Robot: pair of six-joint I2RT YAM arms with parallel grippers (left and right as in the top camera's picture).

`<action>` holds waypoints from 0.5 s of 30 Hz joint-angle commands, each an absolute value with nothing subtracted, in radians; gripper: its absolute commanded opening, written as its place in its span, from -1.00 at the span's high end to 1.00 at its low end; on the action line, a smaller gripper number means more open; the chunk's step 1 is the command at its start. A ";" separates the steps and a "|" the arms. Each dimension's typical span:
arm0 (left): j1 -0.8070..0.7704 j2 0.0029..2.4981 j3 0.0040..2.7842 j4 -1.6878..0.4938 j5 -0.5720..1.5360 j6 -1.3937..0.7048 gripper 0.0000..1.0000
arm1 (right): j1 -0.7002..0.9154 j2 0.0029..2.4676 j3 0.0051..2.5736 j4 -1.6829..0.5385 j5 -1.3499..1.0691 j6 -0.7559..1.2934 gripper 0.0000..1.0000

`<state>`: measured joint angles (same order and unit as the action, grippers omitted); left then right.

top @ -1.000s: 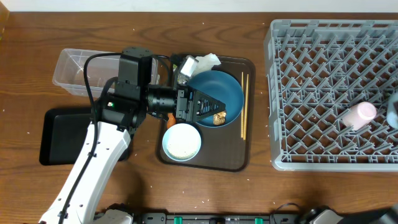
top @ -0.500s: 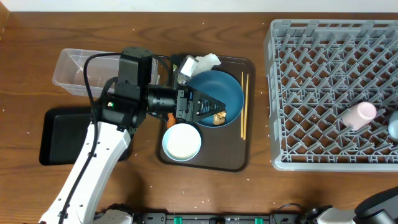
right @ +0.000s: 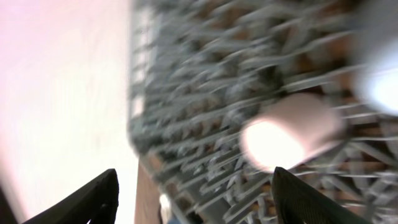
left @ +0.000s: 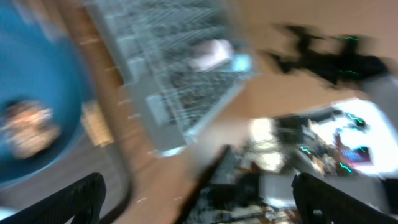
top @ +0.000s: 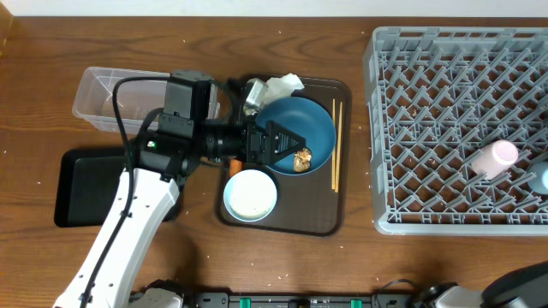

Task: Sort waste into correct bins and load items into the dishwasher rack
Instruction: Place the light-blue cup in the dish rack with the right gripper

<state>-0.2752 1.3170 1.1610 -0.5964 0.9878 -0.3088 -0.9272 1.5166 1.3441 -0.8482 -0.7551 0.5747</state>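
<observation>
My left gripper [top: 293, 142] is open and empty, low over the large dark blue bowl [top: 310, 127], close to a brown food lump [top: 301, 159] inside it. The left wrist view is blurred; its gripper [left: 193, 199] has the bowl [left: 34, 81] and lump [left: 25, 127] at its left. White tissue [top: 281, 85] and a foil wrapper [top: 254, 90] lie behind the bowl. The white bowl [top: 251, 195] and chopsticks [top: 336, 145] are on the brown tray. A pink cup [top: 495, 158] and light blue cup [top: 540, 180] lie in the grey rack [top: 445, 77]. My right gripper [right: 193, 199] is open, off to the right of the pink cup [right: 292, 130].
The dark brown serving tray [top: 321, 218] holds the bowls. The clear tub [top: 103, 98] and black tray [top: 81, 184] lie left of it, partly under my left arm. An orange carrot [top: 232, 161] peeks from under that arm. The right arm shows at the bottom right corner [top: 524, 287].
My left gripper has moved a little left, less far over the blue bowl. The right gripper has drawn back from the rack's right edge, where the light blue cup now lies.
</observation>
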 commanded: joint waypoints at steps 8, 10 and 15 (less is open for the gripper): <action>-0.286 1.234 1.174 -0.816 0.381 -0.277 -0.96 | -0.440 1.214 1.387 -0.868 -0.618 0.315 -0.56; -0.287 1.240 1.171 -0.819 0.318 -0.270 -0.96 | -0.345 1.187 1.387 -0.905 -0.542 0.313 -0.57; -0.288 1.302 1.156 -0.823 0.219 -0.271 -0.81 | -0.136 1.177 1.387 -0.998 -0.376 0.313 -0.65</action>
